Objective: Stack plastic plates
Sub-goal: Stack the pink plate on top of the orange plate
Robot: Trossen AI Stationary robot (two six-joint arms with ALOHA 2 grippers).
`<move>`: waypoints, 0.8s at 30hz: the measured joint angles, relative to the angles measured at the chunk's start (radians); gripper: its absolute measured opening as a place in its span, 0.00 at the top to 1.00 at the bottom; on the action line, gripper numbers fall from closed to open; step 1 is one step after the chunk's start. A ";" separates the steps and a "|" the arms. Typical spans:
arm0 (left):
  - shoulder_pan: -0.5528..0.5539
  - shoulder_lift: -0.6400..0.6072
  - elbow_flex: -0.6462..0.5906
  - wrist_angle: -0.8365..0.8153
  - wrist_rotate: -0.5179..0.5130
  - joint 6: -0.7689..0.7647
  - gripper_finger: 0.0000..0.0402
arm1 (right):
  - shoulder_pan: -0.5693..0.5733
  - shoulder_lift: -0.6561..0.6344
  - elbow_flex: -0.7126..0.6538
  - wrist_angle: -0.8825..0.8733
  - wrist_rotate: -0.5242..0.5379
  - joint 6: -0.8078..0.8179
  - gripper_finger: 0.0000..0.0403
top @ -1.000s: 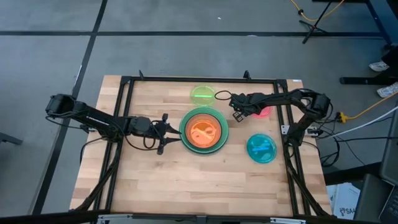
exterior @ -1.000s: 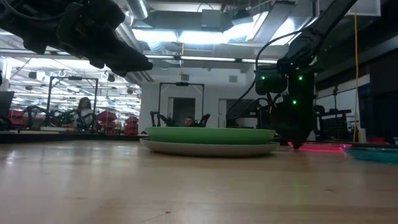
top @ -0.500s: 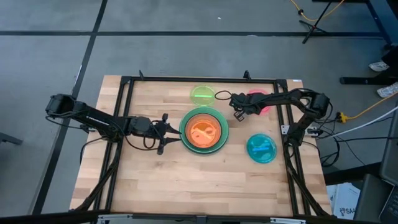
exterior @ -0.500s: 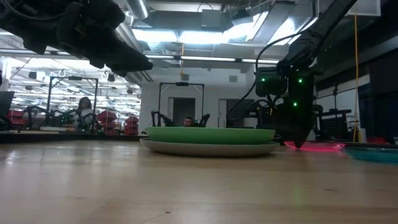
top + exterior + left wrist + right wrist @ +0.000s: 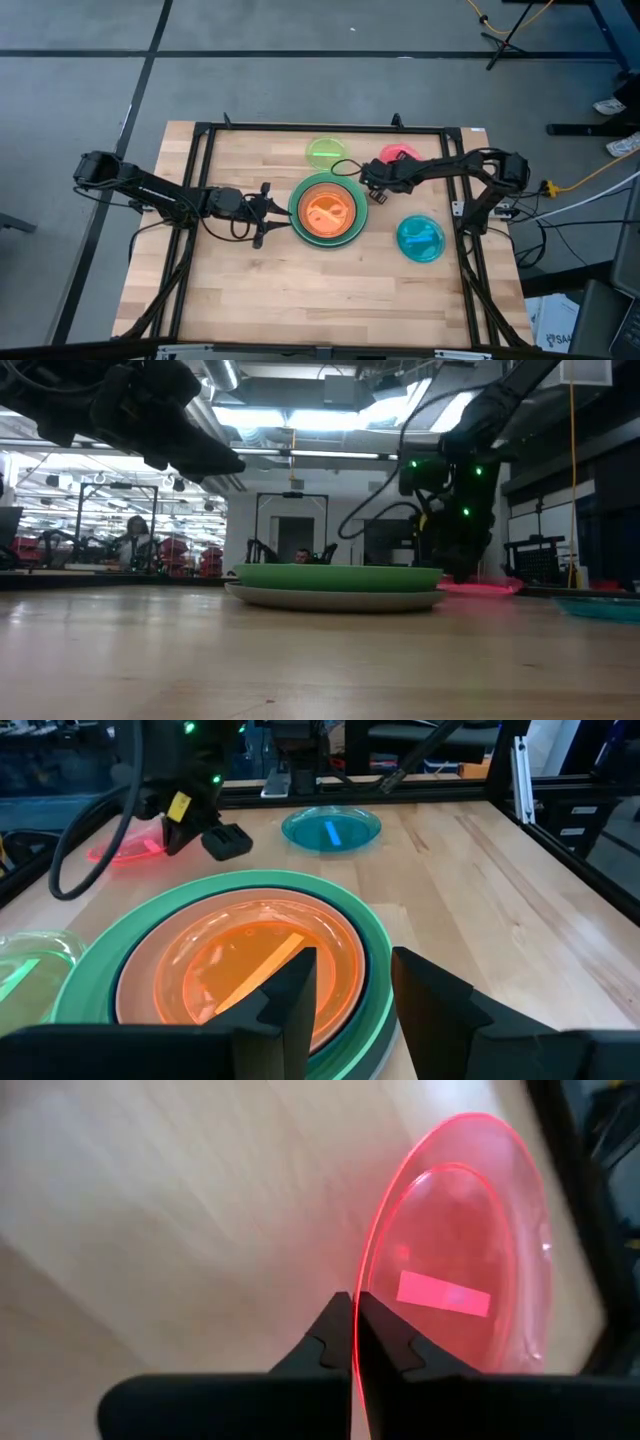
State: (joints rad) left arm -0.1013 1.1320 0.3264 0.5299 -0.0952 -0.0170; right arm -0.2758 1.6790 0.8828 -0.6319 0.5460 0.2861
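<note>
A translucent orange round plastic plate (image 5: 329,212) tops green-rimmed ones; lime (image 5: 324,152), pink (image 5: 398,155) and cyan (image 5: 420,238) translucent plates lie on pale wood.

This is a robotics lab or open workshop floor. A pale wooden tabletop (image 5: 250,290) sits inside a black metal frame (image 5: 200,140) that carries two dark arms, standing on a grey concrete floor (image 5: 100,60) marked with dark seams. A yellow cable (image 5: 590,178) and black cords trail off the right side toward a stand's legs (image 5: 510,40). The low view looks level across the wood into a wide hall with bright ceiling strip lights (image 5: 290,418), exposed ducting overhead, further black rigs (image 5: 292,525) and rows of workstations; a person (image 5: 133,538) sits far off at the left and another (image 5: 302,556) behind the plates
</note>
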 joint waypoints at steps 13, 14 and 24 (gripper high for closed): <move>0.000 0.000 0.000 -0.005 0.000 0.000 0.69 | 0.197 -0.002 0.186 -0.068 0.077 -0.064 1.00; 0.000 0.000 0.000 -0.005 0.000 0.000 0.69 | 0.211 -0.002 0.199 -0.066 0.076 -0.067 1.00; 0.000 0.000 0.000 -0.005 0.000 0.000 0.69 | 0.346 -0.002 0.253 0.074 0.039 -0.207 1.00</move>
State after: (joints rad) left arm -0.1016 1.1320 0.3264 0.5247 -0.0952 -0.0170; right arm 0.0703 1.6772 1.1355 -0.5577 0.5852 0.0791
